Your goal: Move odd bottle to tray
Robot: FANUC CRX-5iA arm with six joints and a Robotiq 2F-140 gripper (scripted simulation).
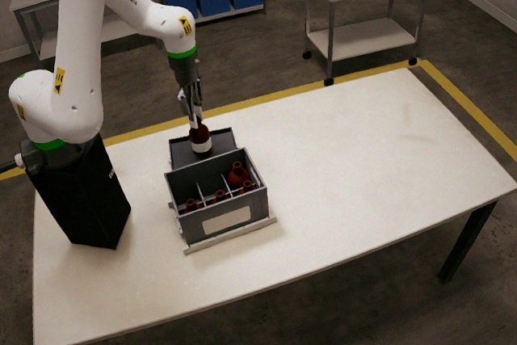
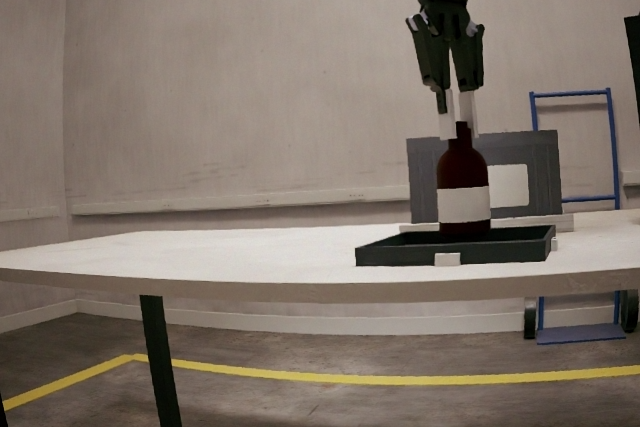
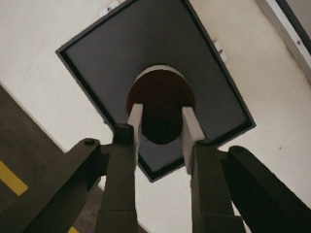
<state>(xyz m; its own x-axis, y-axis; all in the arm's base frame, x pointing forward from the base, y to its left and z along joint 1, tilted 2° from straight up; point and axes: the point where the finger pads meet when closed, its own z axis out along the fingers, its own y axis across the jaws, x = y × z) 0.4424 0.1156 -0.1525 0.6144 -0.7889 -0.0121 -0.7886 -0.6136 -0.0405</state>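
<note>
While the bottle is held by its neck in the jaws, it hangs just above the tray floor. Release should be made only once its base is seated flat.

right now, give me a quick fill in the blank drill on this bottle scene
1. The gripper is shut on the bottle's ____.
2. The held bottle is over the ____, not the crate.
3. The number of bottles showing in the crate is ____.
4. The held bottle's label band is ____ in colour.

Missing words: neck; tray; four; white
</note>
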